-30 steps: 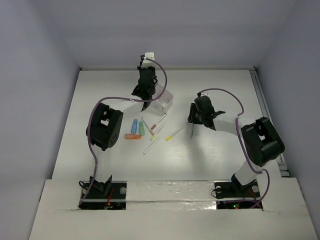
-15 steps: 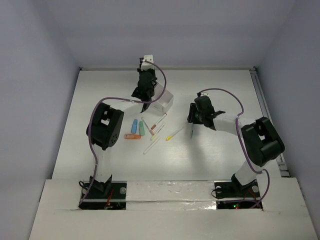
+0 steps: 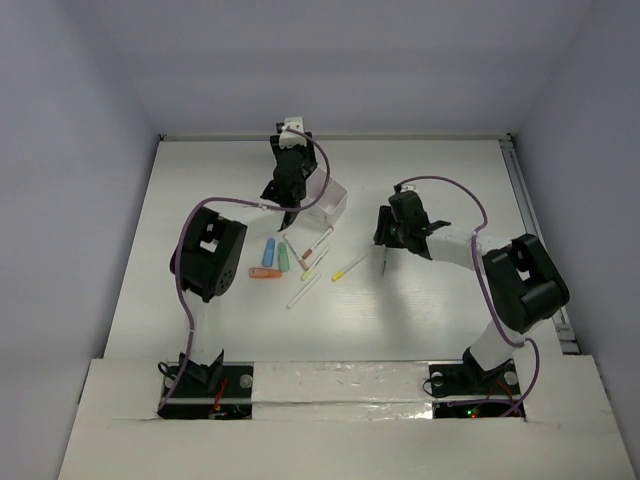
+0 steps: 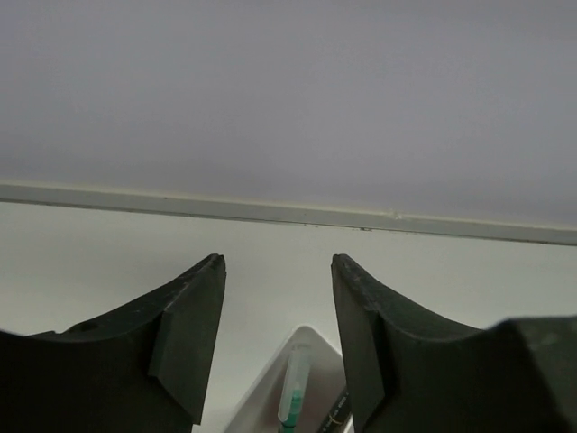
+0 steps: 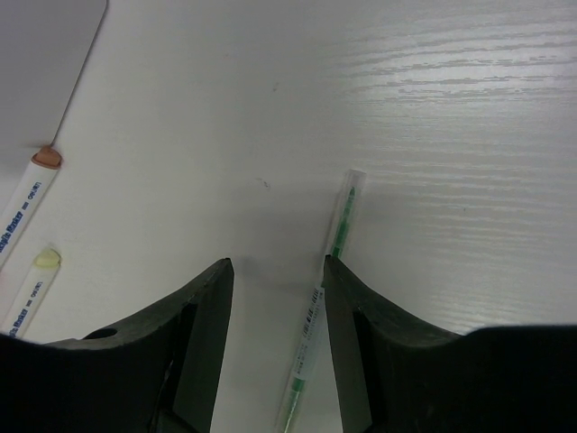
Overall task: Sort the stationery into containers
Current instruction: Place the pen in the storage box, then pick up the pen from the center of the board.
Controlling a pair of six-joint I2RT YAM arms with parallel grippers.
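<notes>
Up at the far side of the tabletop (image 3: 420, 320) the left hand (image 4: 278, 263) hangs over the white box (image 3: 332, 203), and its wrist camera shows the two dark fingers spread well apart with nothing between them, just bare white surface and the back wall beyond. Right below that gap sits a corner of the box, and inside it a teal pen (image 4: 293, 392) lies lengthwise; which compartment it is in I cannot tell from this angle. Over on the right, the right hand (image 5: 277, 263) is down low at the tabletop, fingers also parted, gripping nothing. A green pen (image 5: 338, 230) lies flat on the surface, running up through the gap and sitting close against the inner edge of the finger on the right of that view; it looks free rather than pinched, though contact is hard to judge. To the left in that same view, a brown-tipped marker (image 5: 25, 203) and a yellow-tipped marker (image 5: 32, 289) lie side by side. From above, the loose pile sits between the two arms, just in front of the box: a blue piece (image 3: 269, 252) and a green piece (image 3: 283, 256) next to each other, an orange piece (image 3: 265, 273) crosswise just below them, a yellow pen (image 3: 350, 266) off to the right, and a white pen (image 3: 303, 291) nearest the arm bases.
</notes>
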